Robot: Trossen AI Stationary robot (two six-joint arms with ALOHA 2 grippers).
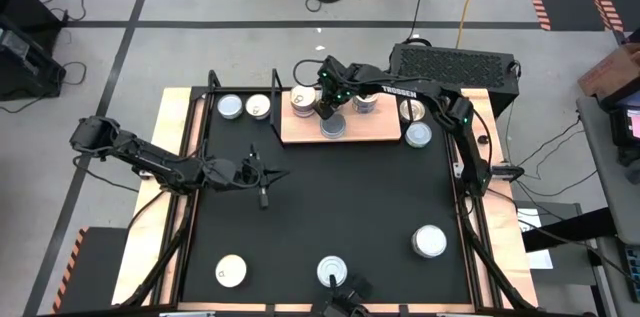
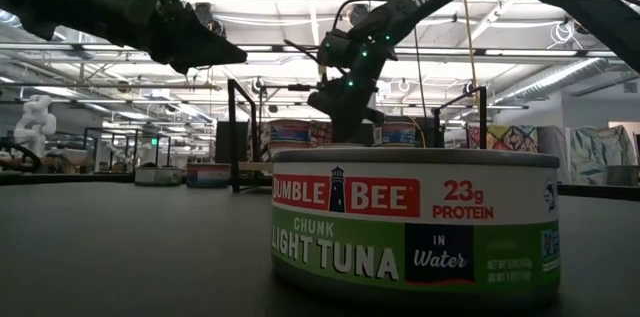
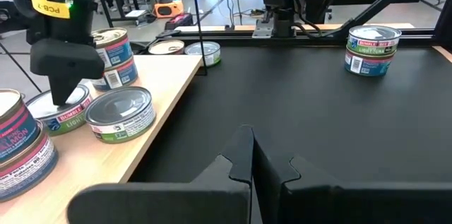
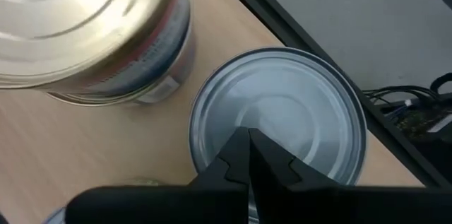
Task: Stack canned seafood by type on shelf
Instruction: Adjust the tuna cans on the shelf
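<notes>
While the right claw [image 1: 327, 107] hangs over the flat light-brown wooden shelf [image 1: 300, 133] at the surface's twelve o'clock edge, its fingers look pinched together with nothing between them, tips just above or touching the silver-grey lid of a short round tin [image 4: 279, 121]; whether they touch cannot be told. From above, that claw sits over the middle of the shelf, between a cream-topped stacked tin [image 1: 302, 100] at its nine o'clock and another tin [image 1: 366, 102] at its three o'clock, with a grey-topped tin [image 1: 333, 126] just at its six o'clock.

The step in hand appears to be settling or releasing a tin among its own kind. Doing it well means rising straight up before swinging away, since the neighbouring stacks stand close on both sides and a sideways drift could topple one.

The left claw [image 1: 262, 174] waits clenched and empty over the black surface [image 1: 330, 207], toward nine o'clock of centre.

Loose tins lie well apart: two [image 1: 231, 107] beyond the shelf's nine o'clock end, two [image 1: 418, 135] by its three o'clock end, and four, two of them stacked, along the six o'clock side, including a green-labelled tuna tin [image 2: 415, 222]. The broad middle of the surface offers free travel; the shelf's black posts and the board's front edge are the tight spots.
</notes>
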